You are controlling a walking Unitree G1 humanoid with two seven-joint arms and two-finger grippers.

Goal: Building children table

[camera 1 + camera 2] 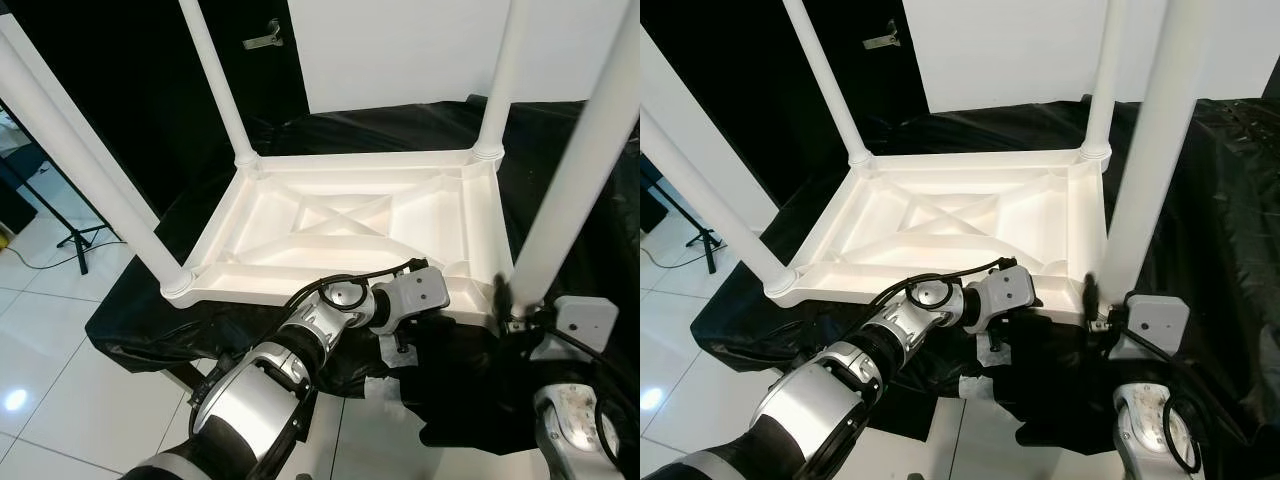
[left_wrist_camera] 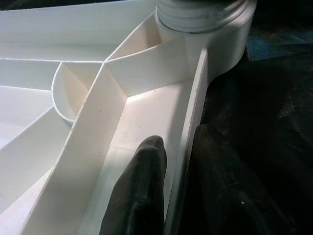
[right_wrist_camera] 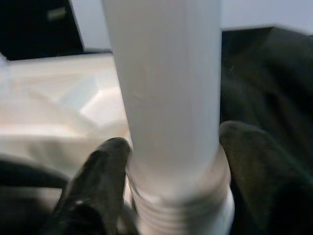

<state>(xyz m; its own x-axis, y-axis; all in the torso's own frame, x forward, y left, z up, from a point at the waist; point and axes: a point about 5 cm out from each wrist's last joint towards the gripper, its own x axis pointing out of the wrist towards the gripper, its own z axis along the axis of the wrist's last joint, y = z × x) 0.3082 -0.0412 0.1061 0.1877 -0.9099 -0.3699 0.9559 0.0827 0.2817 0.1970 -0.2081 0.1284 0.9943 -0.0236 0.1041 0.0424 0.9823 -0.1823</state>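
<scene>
The right gripper is clamped on the near-right leg, its two black fingers pressing either side of the white tube just above the threaded end. That end sits at the near-right corner socket of the upturned tabletop. In the right wrist view some thread shows below the fingers, so the leg looks not fully screwed home, though the blur makes that hard to be sure of.

The left gripper straddles the near rim of the tabletop close to that same corner, one finger inside the ribbed tray and the other outside against the black cloth. Its jaws are closed on the thin rim wall, steadying the top.

The tabletop lies upside down on the cloth-draped surface, its cross-shaped ribs facing up. Three other legs stand upright in their corner sockets: the near-left leg, the far-left leg and the far-right leg.

Judging by this, the build is close to done: all four legs are in place, and what seems left is to tighten the last leg, let go and turn the table onto its feet. White floor tiles and a tripod foot lie beyond the cloth on the robot's left.
</scene>
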